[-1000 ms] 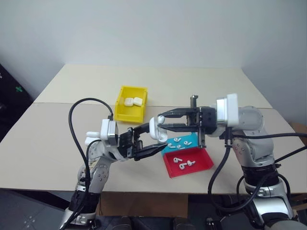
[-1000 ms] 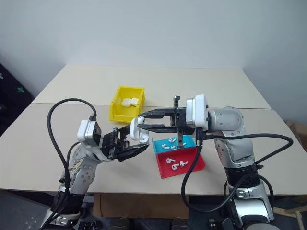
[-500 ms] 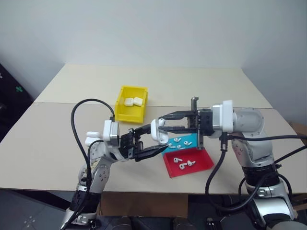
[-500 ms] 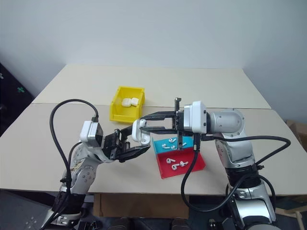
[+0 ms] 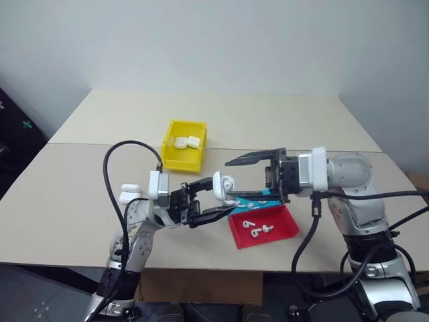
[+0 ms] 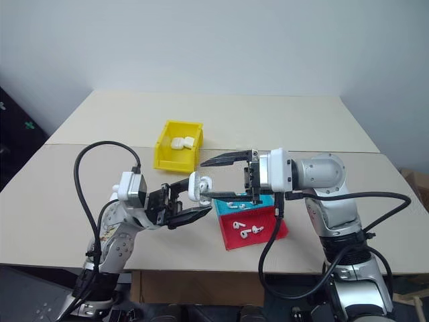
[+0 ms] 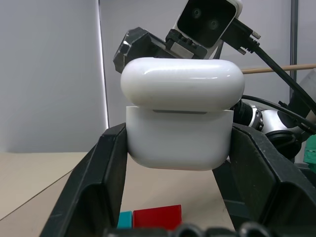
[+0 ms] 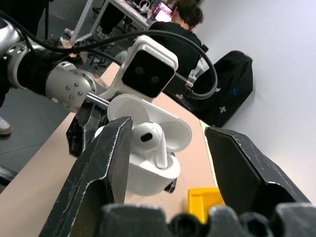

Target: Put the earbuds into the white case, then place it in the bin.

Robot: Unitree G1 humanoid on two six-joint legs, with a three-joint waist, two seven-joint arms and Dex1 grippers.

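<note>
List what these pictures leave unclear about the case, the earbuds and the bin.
- Case, held in the left pincer: one earbud stands in it in the right wrist view; the right pincer's finger hides whether a second sits beside it.
- Lid: the left wrist view shows it from behind, so its opening is hidden.
- Loose earbuds in the red tray: too small to count surely in the head views.
- Bin: its walls hide part of its floor.

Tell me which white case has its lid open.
The case clamped in the left gripper, with an earbud seated inside. The two cases in the yellow bin are closed.
</note>
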